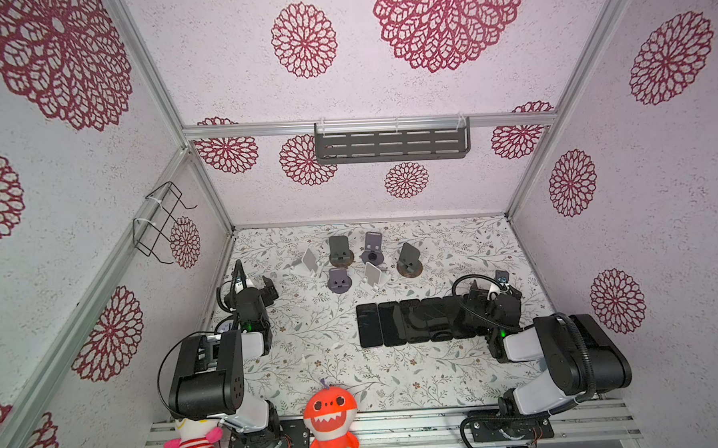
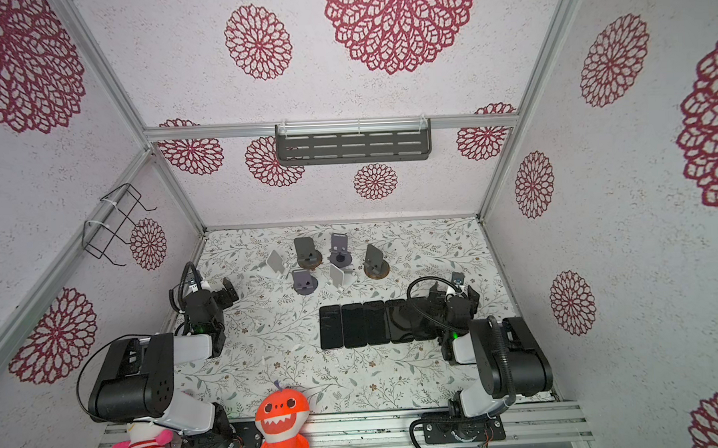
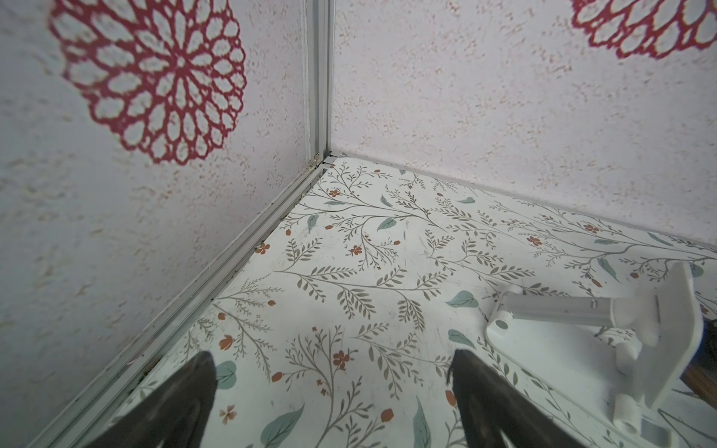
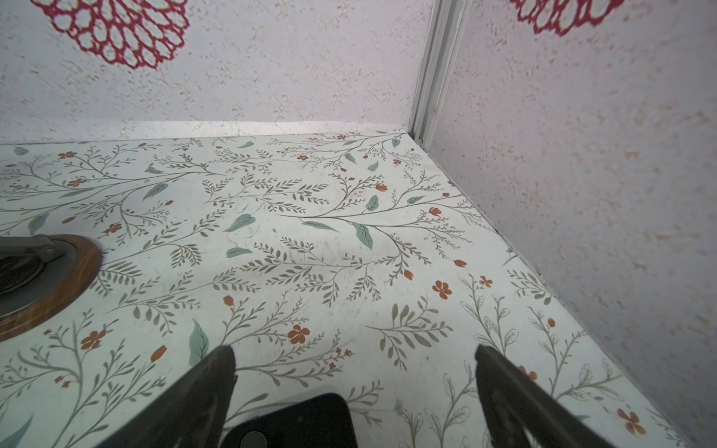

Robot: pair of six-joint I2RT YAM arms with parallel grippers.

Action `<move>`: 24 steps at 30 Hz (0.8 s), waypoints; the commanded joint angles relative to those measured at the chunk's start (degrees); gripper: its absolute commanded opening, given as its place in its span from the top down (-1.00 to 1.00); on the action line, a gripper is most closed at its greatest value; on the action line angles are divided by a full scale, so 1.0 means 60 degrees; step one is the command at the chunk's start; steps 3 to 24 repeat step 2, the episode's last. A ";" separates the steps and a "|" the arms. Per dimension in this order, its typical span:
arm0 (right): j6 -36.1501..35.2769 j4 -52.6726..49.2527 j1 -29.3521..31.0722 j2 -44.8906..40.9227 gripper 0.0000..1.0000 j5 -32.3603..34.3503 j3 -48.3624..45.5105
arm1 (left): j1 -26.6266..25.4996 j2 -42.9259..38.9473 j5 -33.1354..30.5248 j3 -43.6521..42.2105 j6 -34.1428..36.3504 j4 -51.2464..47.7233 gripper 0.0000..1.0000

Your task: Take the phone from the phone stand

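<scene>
Several black phones [image 1: 395, 323] [image 2: 353, 325] lie flat side by side on the flowered table [image 1: 334, 367]. Behind them stand several phone stands, among them a white one [image 1: 309, 262] [image 3: 659, 329], a purple one [image 1: 373, 247] and a dark one on a wooden base [image 1: 408, 258] [image 4: 50, 279]. I see no phone on any of their plates. My left gripper [image 1: 255, 284] [image 2: 212, 289] [image 3: 331, 357] is open over bare table, left of the white stand. My right gripper [image 1: 494, 287] [image 2: 454, 290] [image 4: 354, 349] is open above the far end of the rightmost phone [image 4: 298, 422].
The left and right walls stand close beside each gripper. A grey shelf [image 1: 391, 142] hangs on the back wall and a wire rack [image 1: 161, 221] on the left wall. An orange plush shark [image 1: 330, 413] and a striped doll [image 1: 192, 444] sit at the front edge.
</scene>
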 commanded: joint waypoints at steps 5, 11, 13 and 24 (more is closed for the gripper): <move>0.0196 0.0399 -0.0054 -0.0056 -0.98 0.0086 0.0121 | -0.0042 0.0014 0.0030 -0.0091 0.0231 0.0286 -0.95; 0.0196 0.0399 -0.0054 -0.0056 -0.98 0.0086 0.0121 | -0.0042 0.0014 0.0030 -0.0091 0.0231 0.0286 -0.95; 0.0196 0.0399 -0.0054 -0.0056 -0.98 0.0086 0.0121 | -0.0042 0.0014 0.0030 -0.0091 0.0231 0.0286 -0.95; 0.0196 0.0399 -0.0054 -0.0056 -0.98 0.0086 0.0121 | -0.0042 0.0014 0.0030 -0.0091 0.0231 0.0286 -0.95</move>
